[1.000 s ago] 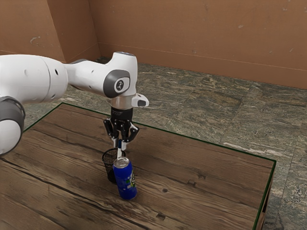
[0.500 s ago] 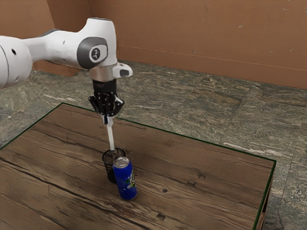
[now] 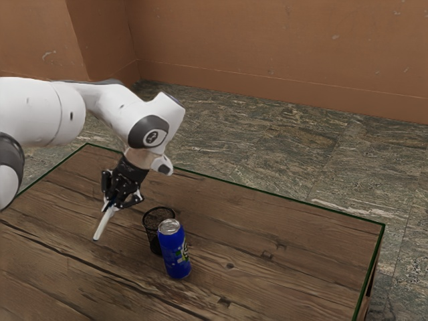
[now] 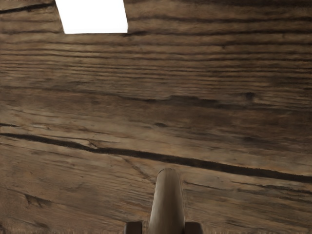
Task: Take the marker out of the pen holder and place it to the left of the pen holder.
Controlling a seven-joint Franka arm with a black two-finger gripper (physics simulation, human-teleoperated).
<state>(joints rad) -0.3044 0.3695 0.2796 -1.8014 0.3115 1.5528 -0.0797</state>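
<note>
The marker [image 3: 103, 224] is out of the pen holder [image 3: 152, 234], slanting down from the hand [image 3: 111, 202] over the worktop [image 3: 267, 274], on the holder's side toward the exterior view's left. Whether its lower end touches the wood I cannot tell.

The hand is closed to about the marker's thickness, with the fingers [image 4: 193, 227] at either side of the barrel, gripping it near its upper end. The hand itself leans.

The step now seems to be setting the marker down. To do it well, ease down until the low end meets the wood, then tilt it flatter before letting go, so that it drops little and is less apt to roll. Open gently and lift straight off.

The holder stands upright, apart from the marker, with the blue can [image 3: 174, 253] just beside it; keep the arm's sweep away from both.
</note>
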